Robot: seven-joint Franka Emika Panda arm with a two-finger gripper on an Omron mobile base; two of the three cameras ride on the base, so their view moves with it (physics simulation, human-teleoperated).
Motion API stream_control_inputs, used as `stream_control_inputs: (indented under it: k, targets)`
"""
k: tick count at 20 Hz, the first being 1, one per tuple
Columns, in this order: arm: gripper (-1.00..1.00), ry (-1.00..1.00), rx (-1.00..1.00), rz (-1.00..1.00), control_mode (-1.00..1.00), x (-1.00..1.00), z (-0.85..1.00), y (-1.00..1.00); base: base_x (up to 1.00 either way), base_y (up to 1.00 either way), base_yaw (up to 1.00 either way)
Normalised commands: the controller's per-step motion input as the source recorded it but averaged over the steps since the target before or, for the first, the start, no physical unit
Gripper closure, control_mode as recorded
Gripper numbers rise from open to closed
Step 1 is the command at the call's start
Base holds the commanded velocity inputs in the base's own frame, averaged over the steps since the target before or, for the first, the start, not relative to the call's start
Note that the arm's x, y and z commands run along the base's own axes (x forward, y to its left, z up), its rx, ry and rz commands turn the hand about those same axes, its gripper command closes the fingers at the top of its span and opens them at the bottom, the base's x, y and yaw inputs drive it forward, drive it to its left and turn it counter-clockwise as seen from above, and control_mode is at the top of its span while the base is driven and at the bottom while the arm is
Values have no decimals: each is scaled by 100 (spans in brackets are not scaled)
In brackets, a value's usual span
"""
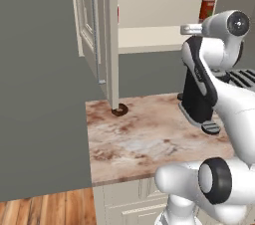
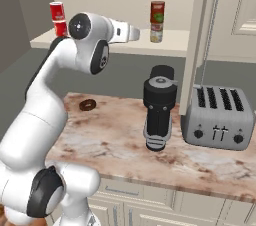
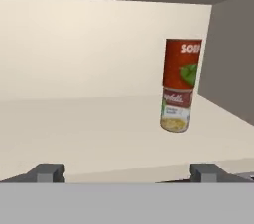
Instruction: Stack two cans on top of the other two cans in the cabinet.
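- Both stacks look built: in the right base view a stack of 2 soup cans (image 2: 157, 21) stands on the cabinet (image 2: 170, 42) shelf, another 2-can stack (image 2: 59, 18) at the shelf's far left.
- The fingers (image 3: 127, 172) are spread wide, empty, short of the soup stack.
- Likely next: clear the arm from the shelf without nudging either stack.

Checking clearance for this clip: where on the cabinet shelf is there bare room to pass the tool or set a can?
The shelf is bare between the two can stacks: the left stack and the right stack. In the hand view, the open tool faces that bare stretch left of the right stack. It is tighter beside the open door.
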Motion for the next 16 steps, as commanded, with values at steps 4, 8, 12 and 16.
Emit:
stream_control_inputs:
  k: [4, 8, 12, 16]
  targets:
    - [-100, 6, 0, 8, -100, -65, 0, 36, 0, 0, 0]
    - [-100, 4, 0, 6, -100, -69, 0, 35, 0, 0, 0]
    - [-100, 0, 0, 5, -100, -74, -1, 33, 0, 0, 0]
    - [-100, 0, 0, 3, -100, -71, -3, 32, 0, 0, 0]
